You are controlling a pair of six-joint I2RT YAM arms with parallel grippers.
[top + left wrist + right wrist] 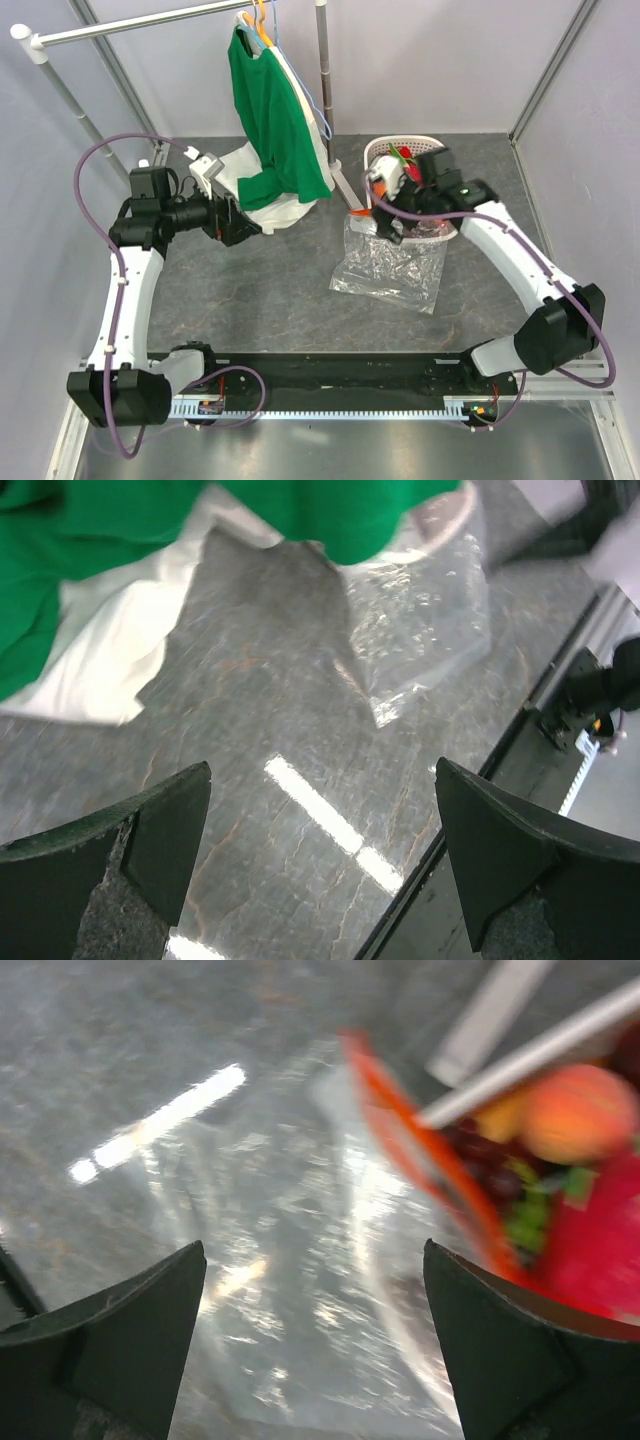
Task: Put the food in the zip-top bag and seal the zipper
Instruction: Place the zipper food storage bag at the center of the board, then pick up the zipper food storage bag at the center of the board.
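The clear zip-top bag (390,265) lies crumpled on the grey table, its orange-red zipper (360,214) at the far edge, next to the basket. My right gripper (378,205) hovers over that mouth edge. In the right wrist view it (314,1248) is open with only the bag film (300,1290) below, and the zipper (420,1155) runs just right of the gap. The food is at the right: an orange round fruit (580,1110), grapes (520,1210) and pink dragon fruit (600,1255). My left gripper (240,222) (322,770) is open and empty, well left of the bag (420,620).
A white lattice basket (385,147) holds the fruit at the back right. A green garment (275,120) over white cloth (240,170) hangs from a rack down to the table beside my left gripper. The black base rail (330,372) runs along the near edge.
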